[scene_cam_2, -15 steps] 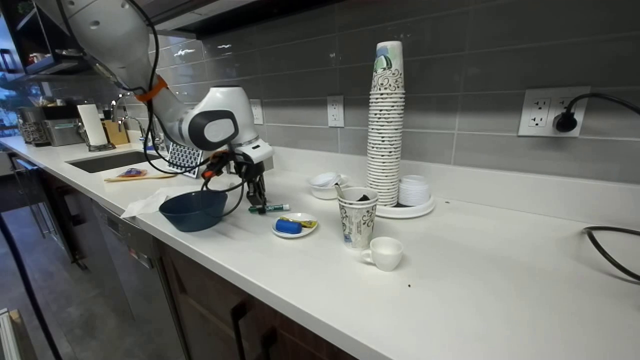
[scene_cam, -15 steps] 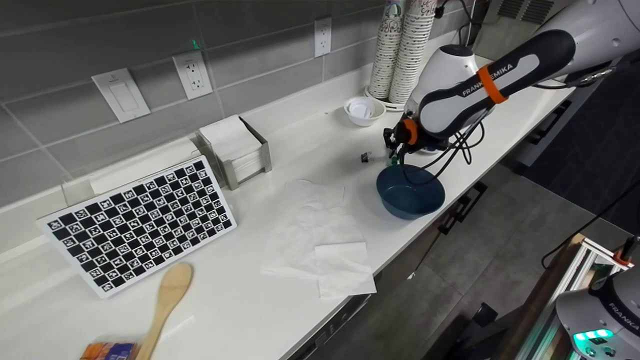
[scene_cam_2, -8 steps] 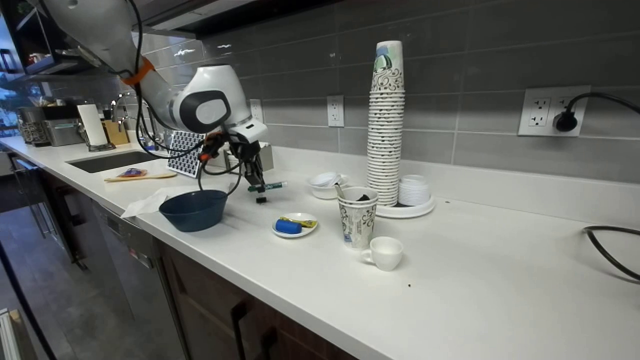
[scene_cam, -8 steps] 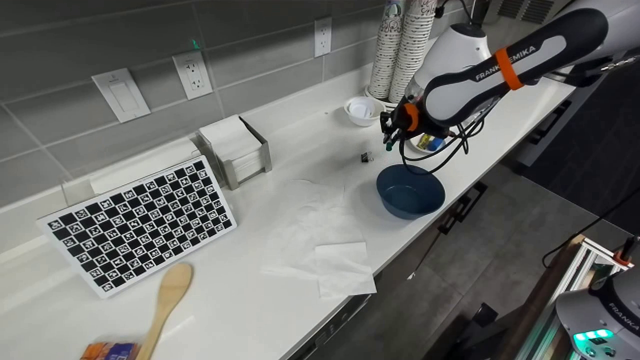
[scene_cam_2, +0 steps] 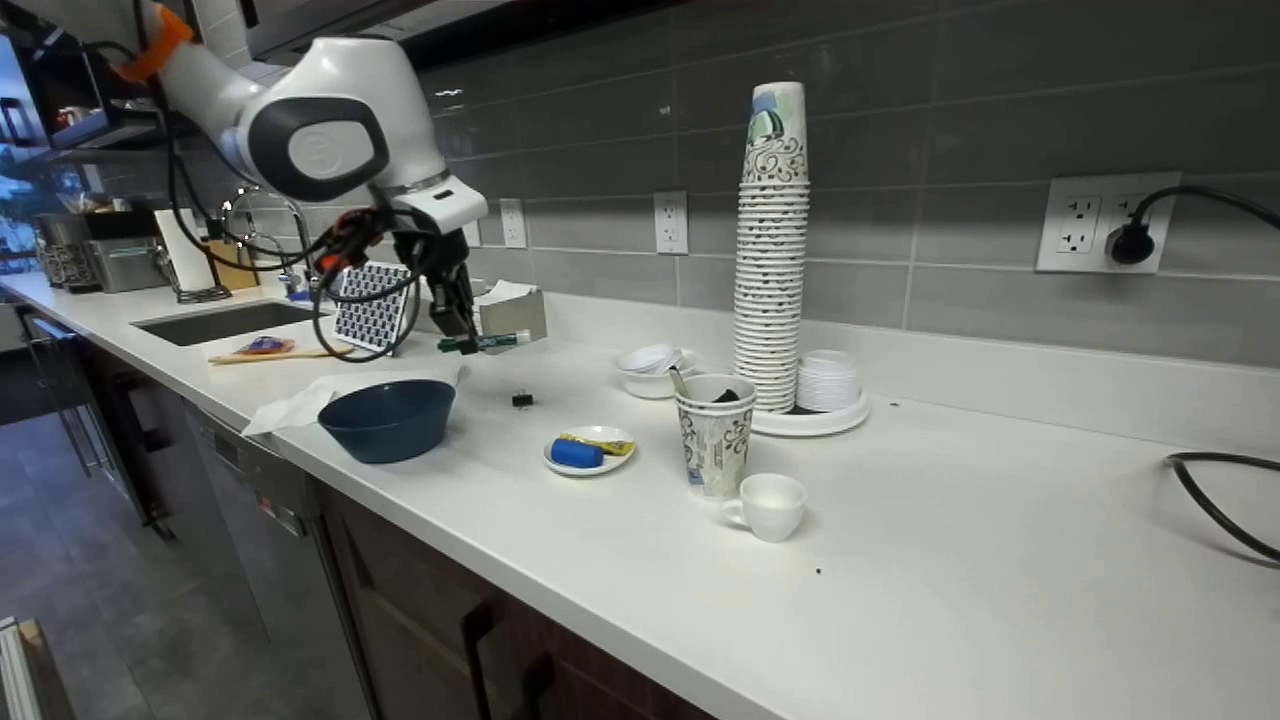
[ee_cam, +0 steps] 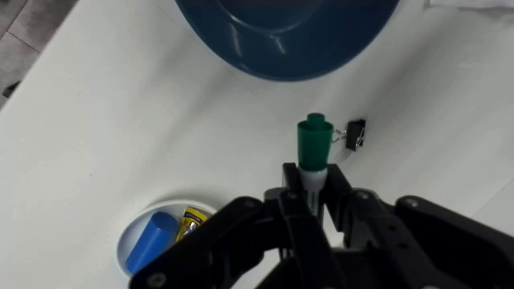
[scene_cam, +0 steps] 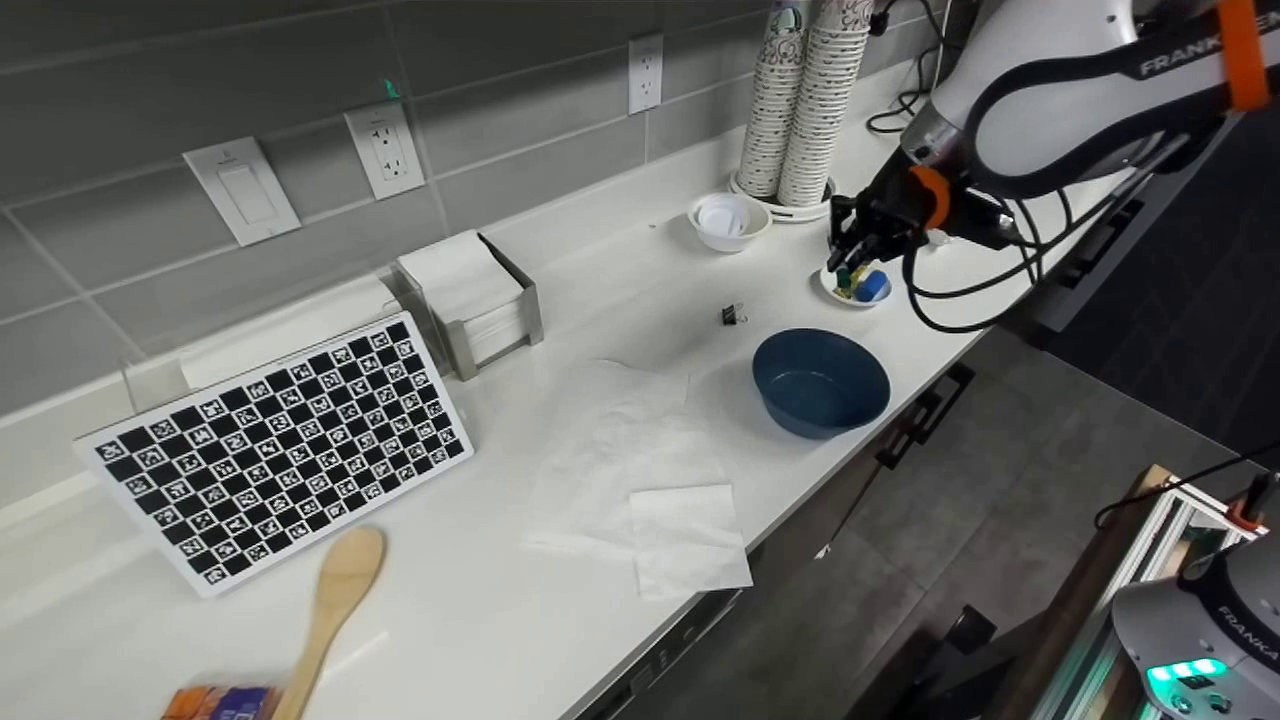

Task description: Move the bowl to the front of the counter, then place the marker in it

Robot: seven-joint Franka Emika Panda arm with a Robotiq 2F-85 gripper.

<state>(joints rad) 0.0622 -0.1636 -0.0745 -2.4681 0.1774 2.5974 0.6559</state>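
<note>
The gripper [ee_cam: 313,177] has the green-capped marker [ee_cam: 314,154] pinched between its fingers [ee_cam: 291,175], in the air on the right, far side of the bowl [scene_cam_2: 388,426], which sits by the near edge of the counter [scene_cam_2: 900,610] in an exterior view. Carry it left and nearer until its whole length lies over the bowl, then lower gently before letting go; its height above the rim is hard to judge.
</note>
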